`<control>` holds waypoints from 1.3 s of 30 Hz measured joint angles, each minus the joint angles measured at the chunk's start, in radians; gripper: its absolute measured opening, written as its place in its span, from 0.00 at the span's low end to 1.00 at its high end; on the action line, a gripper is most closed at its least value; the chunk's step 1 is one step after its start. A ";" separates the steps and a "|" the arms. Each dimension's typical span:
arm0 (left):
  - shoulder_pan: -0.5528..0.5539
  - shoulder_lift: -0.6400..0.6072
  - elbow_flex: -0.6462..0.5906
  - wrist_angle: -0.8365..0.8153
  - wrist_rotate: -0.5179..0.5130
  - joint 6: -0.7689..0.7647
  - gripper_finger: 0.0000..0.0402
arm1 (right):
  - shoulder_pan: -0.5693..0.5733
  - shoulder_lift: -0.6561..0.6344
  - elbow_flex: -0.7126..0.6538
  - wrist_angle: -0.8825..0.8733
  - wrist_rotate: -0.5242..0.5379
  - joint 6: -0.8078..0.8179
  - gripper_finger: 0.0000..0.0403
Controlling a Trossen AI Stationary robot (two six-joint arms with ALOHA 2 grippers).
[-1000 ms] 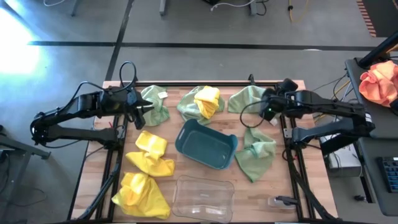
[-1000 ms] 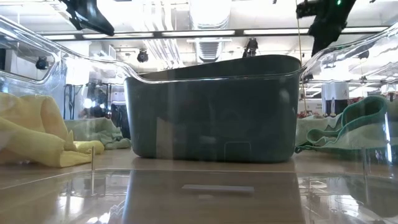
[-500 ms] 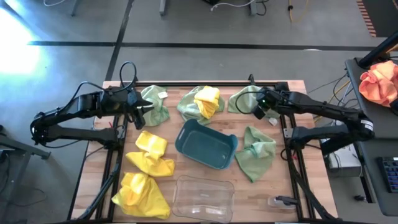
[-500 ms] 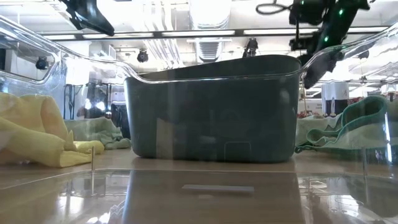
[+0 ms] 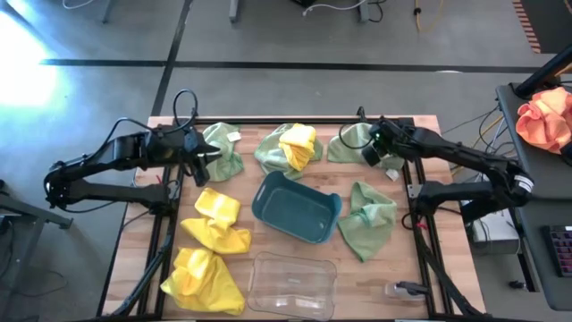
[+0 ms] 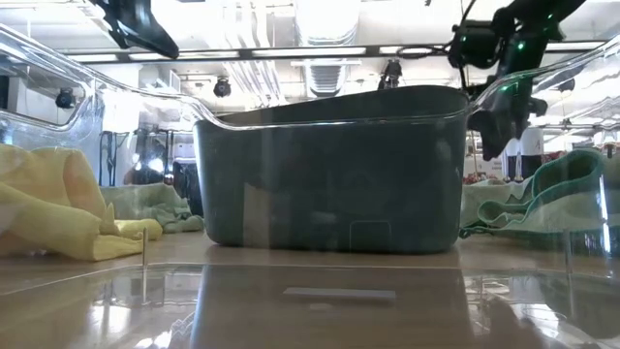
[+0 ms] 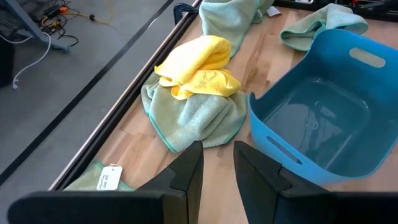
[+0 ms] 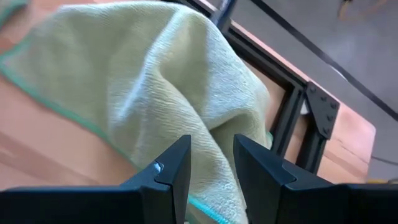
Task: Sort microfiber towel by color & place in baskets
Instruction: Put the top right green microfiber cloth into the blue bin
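Observation:
Pale green towels lie at the far left (image 5: 223, 148), the far right (image 5: 350, 141) and the right side (image 5: 366, 222) of the table. Another (image 5: 275, 154) at the far middle has a yellow towel (image 5: 299, 141) on top. Two more yellow towels (image 5: 214, 219) (image 5: 204, 279) lie near left. The dark teal basket (image 5: 297, 207) stands mid-table, with the clear basket (image 5: 290, 282) at the near edge. My right gripper (image 5: 370, 150) (image 8: 211, 163) is open just above the far-right green towel (image 8: 155, 87). My left gripper (image 5: 204, 163) (image 7: 217, 171) waits open beside the far-left green towel.
An orange-pink cloth (image 5: 543, 121) lies on a stand off the table's right side. The table's black frame corner (image 8: 314, 118) is close behind the far-right towel. Bare wood shows between the teal basket and the far towels (image 7: 249, 68). A small clear object (image 5: 399, 288) sits near right.
My right gripper has moved toward the table's left and come down over the far-right green towel, as the low view shows by its drop. The towels and baskets have stayed in place.

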 joint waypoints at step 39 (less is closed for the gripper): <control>0.000 0.000 -0.008 0.038 0.001 -0.045 0.19 | -0.076 0.276 0.000 0.125 -0.105 -0.019 0.49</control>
